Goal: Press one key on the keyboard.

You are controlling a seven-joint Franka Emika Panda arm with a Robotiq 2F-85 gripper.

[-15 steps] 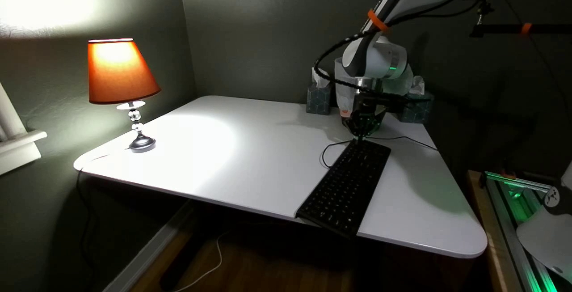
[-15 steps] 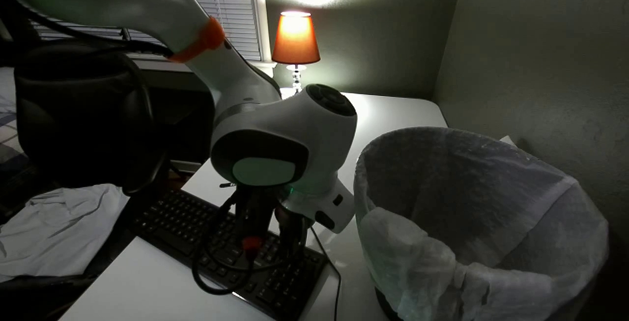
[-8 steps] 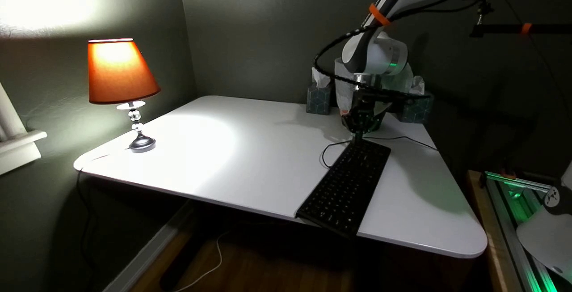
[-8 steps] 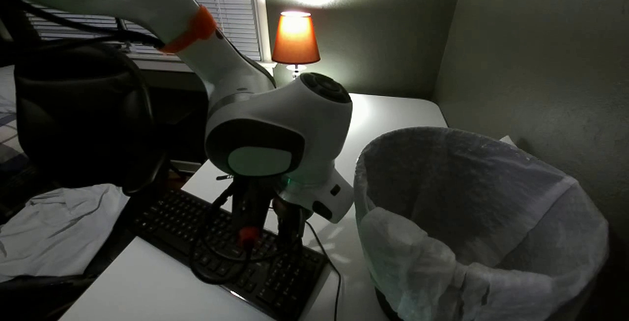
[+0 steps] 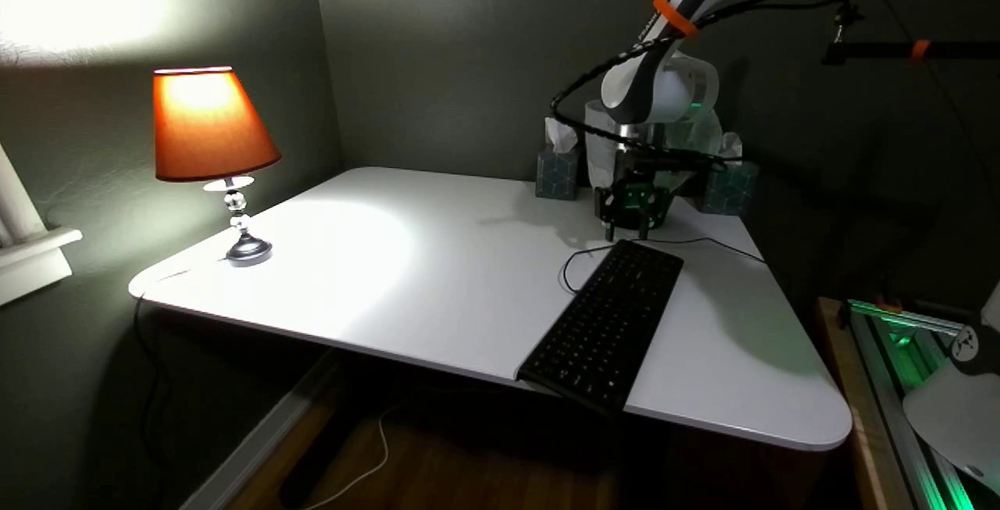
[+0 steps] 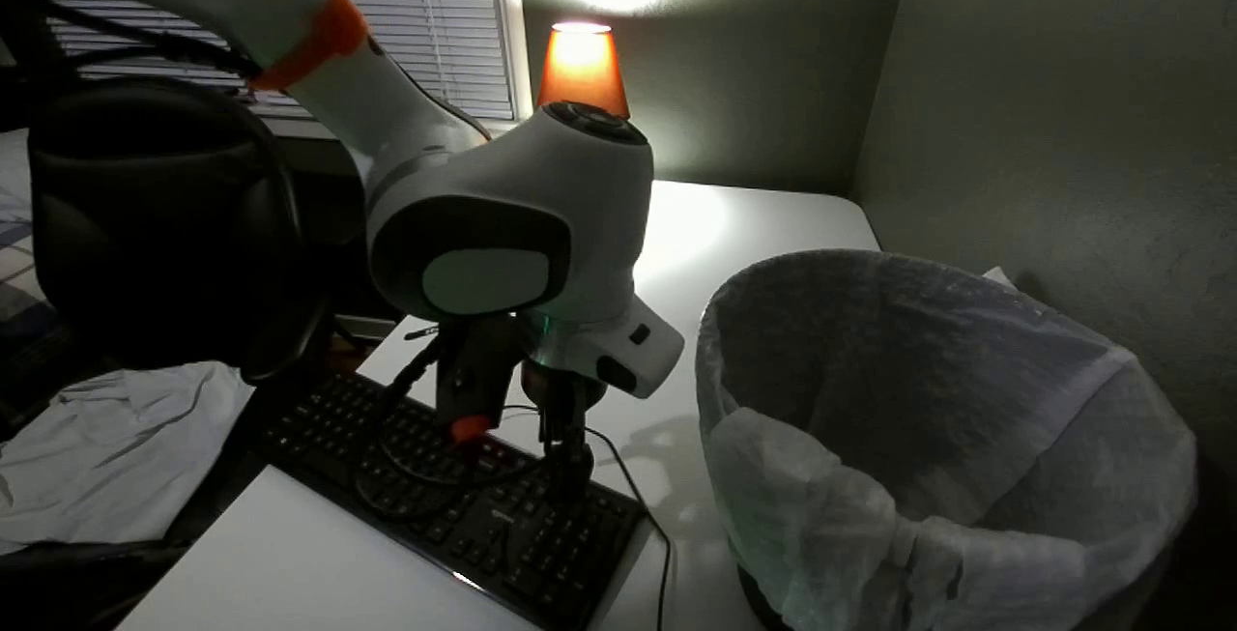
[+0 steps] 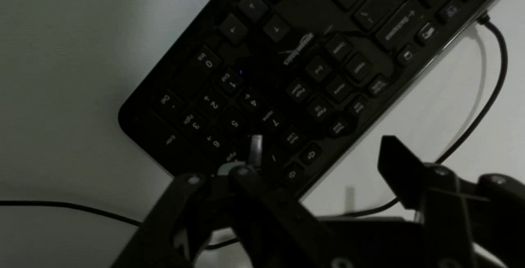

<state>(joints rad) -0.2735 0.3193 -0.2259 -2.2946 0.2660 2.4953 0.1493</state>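
Observation:
The black keyboard (image 5: 601, 322) lies along the white desk, its near end jutting past the front edge in an exterior view. My gripper (image 5: 626, 232) hangs at its far end, jaws spread wide with nothing between them. From the wrist, the number pad and arrow keys of the keyboard (image 7: 320, 69) fill the middle. One of the fingers (image 7: 256, 150) shows over the number pad, while the opposite one is over bare desk past the keyboard's edge. The fingertips look raised off the keys. In an exterior view the arm and its cable cover part of the keyboard (image 6: 329, 433).
A bin with a white liner (image 6: 928, 399) stands close beside the arm. Two tissue boxes (image 5: 556, 174) are at the back of the desk, and a lit orange lamp (image 5: 207, 127) is at the far left. The keyboard's thin cable (image 7: 498, 79) loops over the desk.
A second ago the fingers were together, low at the keyboard's far end. Since then the arm has risen and the fingers have spread apart. The keyboard has stayed in place.

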